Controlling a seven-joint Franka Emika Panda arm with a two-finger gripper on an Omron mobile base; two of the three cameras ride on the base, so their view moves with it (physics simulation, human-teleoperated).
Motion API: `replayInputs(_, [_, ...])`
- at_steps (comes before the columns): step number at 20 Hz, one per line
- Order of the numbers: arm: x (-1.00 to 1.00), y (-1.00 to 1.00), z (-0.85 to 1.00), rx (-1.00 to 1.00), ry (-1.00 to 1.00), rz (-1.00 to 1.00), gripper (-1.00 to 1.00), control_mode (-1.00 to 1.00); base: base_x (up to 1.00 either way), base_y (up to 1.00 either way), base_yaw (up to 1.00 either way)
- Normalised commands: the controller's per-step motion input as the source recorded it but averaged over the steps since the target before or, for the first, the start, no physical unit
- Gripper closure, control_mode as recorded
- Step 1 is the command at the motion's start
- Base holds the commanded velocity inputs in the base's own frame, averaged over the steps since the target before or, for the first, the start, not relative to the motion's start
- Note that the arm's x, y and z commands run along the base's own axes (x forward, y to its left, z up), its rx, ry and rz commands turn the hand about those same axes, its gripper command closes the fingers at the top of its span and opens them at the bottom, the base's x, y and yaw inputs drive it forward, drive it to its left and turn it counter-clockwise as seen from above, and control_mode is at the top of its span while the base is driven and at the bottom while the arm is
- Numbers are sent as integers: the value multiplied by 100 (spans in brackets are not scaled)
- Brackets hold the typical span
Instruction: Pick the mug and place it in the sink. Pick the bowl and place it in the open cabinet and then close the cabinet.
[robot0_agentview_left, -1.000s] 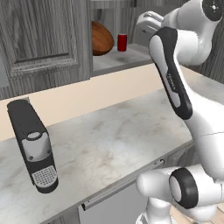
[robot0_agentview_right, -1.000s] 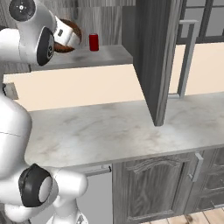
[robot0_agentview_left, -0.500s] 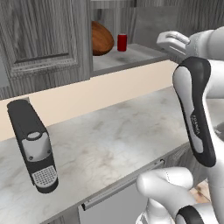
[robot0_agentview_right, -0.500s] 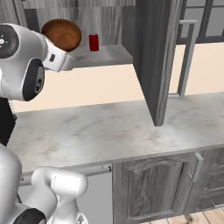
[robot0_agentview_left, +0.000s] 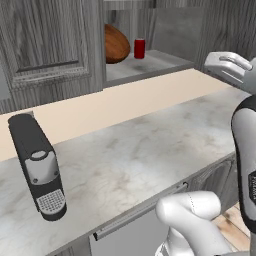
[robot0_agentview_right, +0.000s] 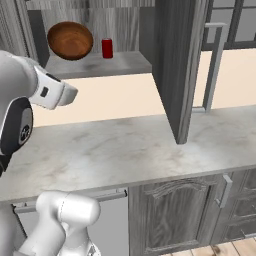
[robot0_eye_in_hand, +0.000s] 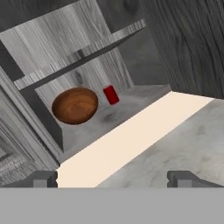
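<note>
Claw (robot0_eye_in_hand: 112, 178) agape, facing bowl (robot0_eye_in_hand: 75, 105), red can (robot0_eye_in_hand: 111, 94)

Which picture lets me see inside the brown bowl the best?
The right base view: the bowl leans on its side on the open cabinet's shelf, its hollow facing the camera. The hand view also shows the inside, but tilted. The left base view shows just part of its rounded back, partly behind the cabinet frame.

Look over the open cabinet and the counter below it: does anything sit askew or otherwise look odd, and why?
The bowl in the open cabinet is not resting flat: it stands tipped on its edge, hollow facing outward, leaning toward the cabinet's back. The mug beside it stands upright. On the counter nothing looks spilled or damaged.
</note>
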Motion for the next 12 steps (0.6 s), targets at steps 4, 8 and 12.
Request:
replayInputs(4, [-78,-8,0,1,2,0,-100,-100,0,0,0])
replayInputs(8, [-49,-11,0,0,-1,-1,-100,-100,0,0,0])
replayInputs(12, [-38,-42,0,0,-4,-5,-100,-100,0,0,0])
